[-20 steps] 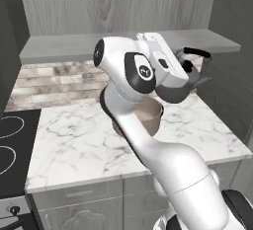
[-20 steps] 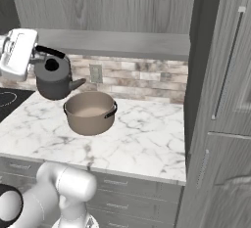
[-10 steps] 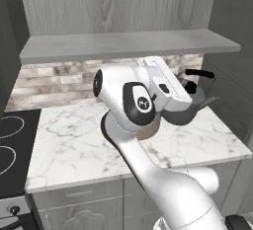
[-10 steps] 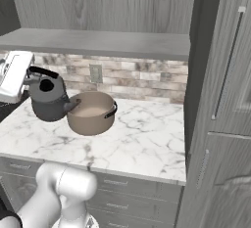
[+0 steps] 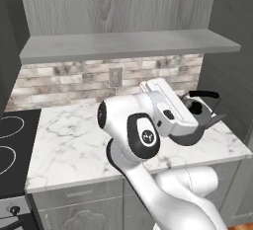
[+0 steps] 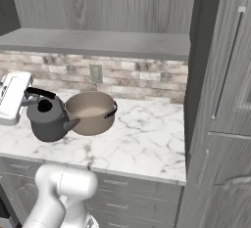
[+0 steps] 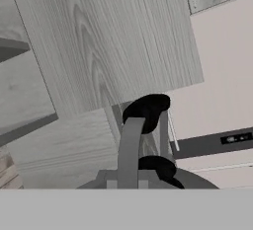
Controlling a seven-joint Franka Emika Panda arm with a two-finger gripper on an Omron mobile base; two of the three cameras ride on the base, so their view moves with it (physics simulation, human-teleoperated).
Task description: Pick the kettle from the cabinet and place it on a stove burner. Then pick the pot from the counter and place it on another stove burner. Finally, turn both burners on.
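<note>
The claw (image 6: 24, 96) is seen closed on the arched black handle of the kettle (image 6: 48, 121), at the handle's left end in the right base view. In the hand view the handle (image 7: 129, 147) runs up between the claw's tips, with the lid knob (image 7: 156, 167) below it. The kettle (image 5: 197, 120) is held upright in the air, nearer the cameras than the tabletop's front edge. Its spout points to the right, past the pot (image 6: 91, 112), which stands on the tabletop well behind the kettle, on the wall side. In the left base view the kettle is partly hidden behind the white hand, near the right end of the tabletop (image 5: 69, 145). A grey shelf (image 5: 123, 44) runs above, with a brick wall strip (image 5: 74, 78) and an outlet (image 5: 116, 76) beneath it. The black stovetop (image 5: 12, 145) with its white rings (image 5: 10, 127) lies at the tabletop's left end, well apart from the kettle.
</note>
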